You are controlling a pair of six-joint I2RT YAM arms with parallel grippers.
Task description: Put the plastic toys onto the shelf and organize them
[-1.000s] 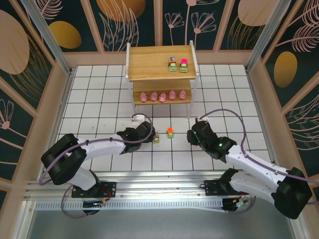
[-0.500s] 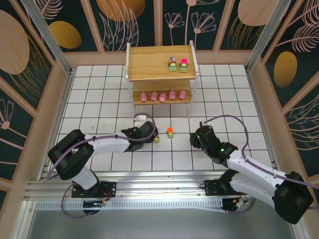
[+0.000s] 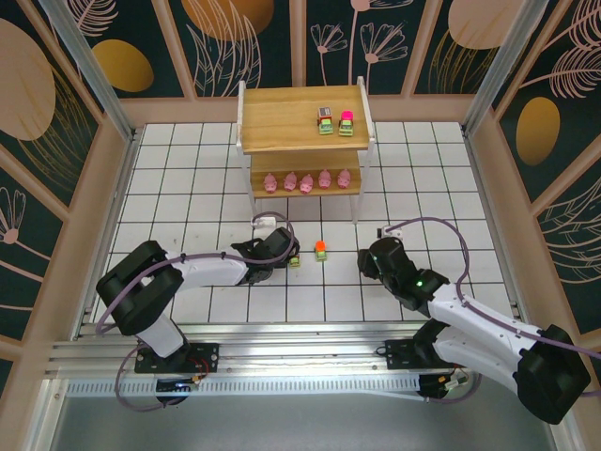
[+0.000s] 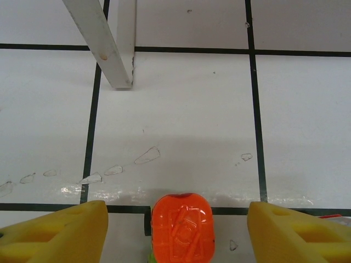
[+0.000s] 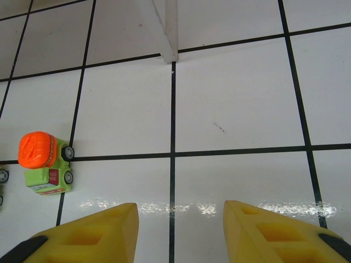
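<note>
Three on floor: two orange trucks, another truck.
Left gripper: edged closer, spread, orange truck lined up; pickup likely.
Right gripper: spread, empty.

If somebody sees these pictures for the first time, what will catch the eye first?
Five pink pig figures stand in a row on the lower tier of the wooden shelf, with a brown-topped vehicle and a magenta-topped vehicle on its top tier. On the white grid table, an orange-topped toy vehicle sits between the open yellow fingers of the left hand.
</note>
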